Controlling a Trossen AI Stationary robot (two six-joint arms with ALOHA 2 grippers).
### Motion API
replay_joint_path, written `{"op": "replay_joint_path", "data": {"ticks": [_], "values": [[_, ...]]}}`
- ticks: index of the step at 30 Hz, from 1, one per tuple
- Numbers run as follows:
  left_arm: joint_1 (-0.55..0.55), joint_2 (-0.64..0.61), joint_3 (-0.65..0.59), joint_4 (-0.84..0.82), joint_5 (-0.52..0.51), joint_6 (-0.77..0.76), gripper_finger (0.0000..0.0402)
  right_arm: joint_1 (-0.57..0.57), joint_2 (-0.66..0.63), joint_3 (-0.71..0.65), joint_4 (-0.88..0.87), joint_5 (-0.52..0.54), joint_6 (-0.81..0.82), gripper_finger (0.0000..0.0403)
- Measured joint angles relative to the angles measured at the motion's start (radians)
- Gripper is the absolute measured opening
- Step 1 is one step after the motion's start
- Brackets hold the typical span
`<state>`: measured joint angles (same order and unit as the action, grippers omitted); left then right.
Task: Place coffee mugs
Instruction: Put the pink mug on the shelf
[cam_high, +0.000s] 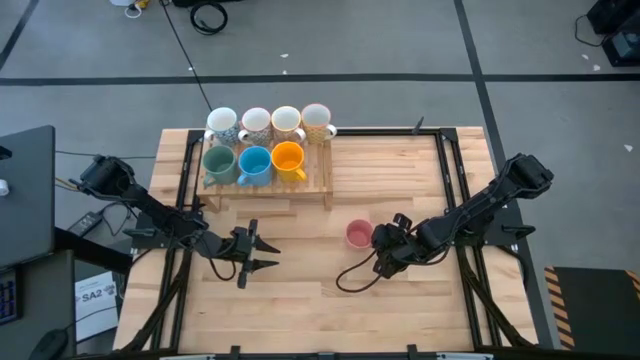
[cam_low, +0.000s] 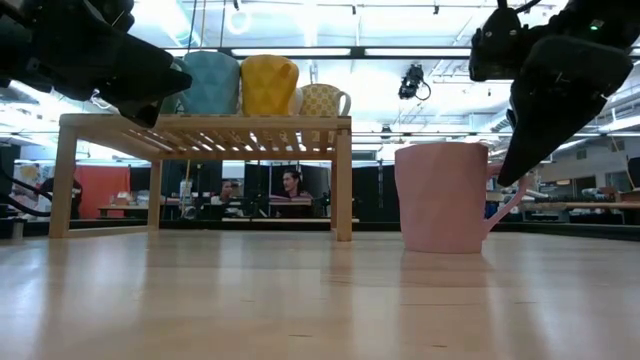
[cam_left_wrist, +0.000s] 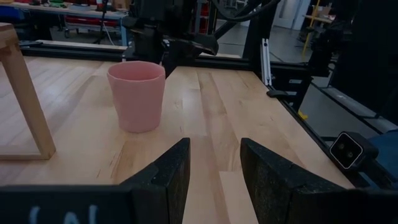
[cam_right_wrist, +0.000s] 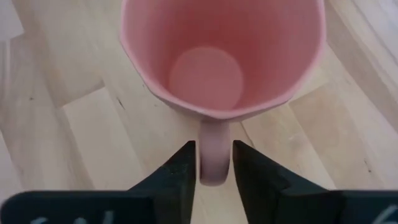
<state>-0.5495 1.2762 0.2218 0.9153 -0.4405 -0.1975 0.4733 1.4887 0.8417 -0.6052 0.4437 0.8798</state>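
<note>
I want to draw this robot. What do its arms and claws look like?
Two thin, dark, jointed arms. Each ends in a black claw, left and right, with two flat wedge-shaped fingers. A black cable loops beneath the right arm.

In the low view, the dark right arm hides part of the handle of the pink ceramic mug; the people behind are too small.
</note>
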Motion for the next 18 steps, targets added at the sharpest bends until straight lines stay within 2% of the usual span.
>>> {"op": "replay_joint_path", "data": {"ticks": [6, 18], "values": [[0.000, 0.000, 0.000, 0.000, 0.000, -0.001, 0.0148, 0.000, 0.000, 0.000, 0.001, 0.000, -0.001, 0.0061], [0.000, 0.000, 0.000, 0.000, 0.000, -0.026, 0.0148, 0.000, -0.001, 0.003, 0.034, -0.007, 0.000, 0.0062]]}}
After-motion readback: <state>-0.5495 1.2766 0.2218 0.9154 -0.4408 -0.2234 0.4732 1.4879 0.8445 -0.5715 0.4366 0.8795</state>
